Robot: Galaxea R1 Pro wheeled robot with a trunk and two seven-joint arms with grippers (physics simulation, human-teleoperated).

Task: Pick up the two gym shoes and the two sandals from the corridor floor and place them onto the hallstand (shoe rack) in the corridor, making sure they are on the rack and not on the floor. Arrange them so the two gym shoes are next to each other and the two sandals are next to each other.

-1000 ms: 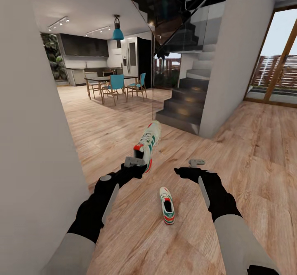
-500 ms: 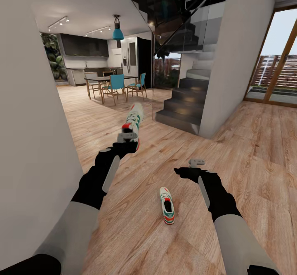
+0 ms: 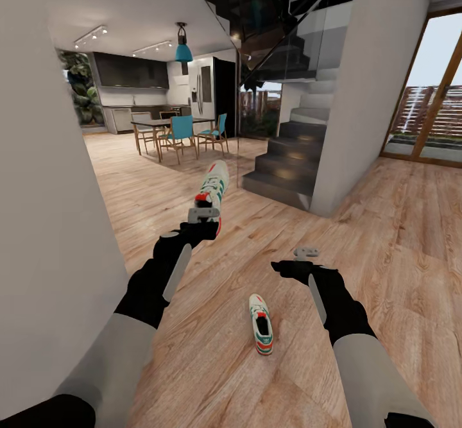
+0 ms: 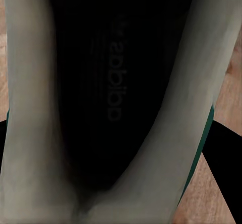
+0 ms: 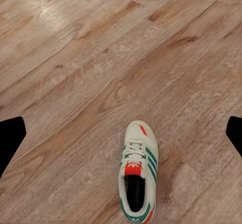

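Left jaws (image 3: 204,214) clamp one gym shoe (image 3: 213,192) — right jaws (image 3: 305,253) apart, empty.

On my left wrist feed I can make out faint lettering on the dark insole of the held shoe (image 4: 113,78); it runs sideways and looks like "adidas", though it is dim. I can read nothing else: the shoe on the floor (image 5: 136,176) has a small mark at its heel, too small for me to tell.
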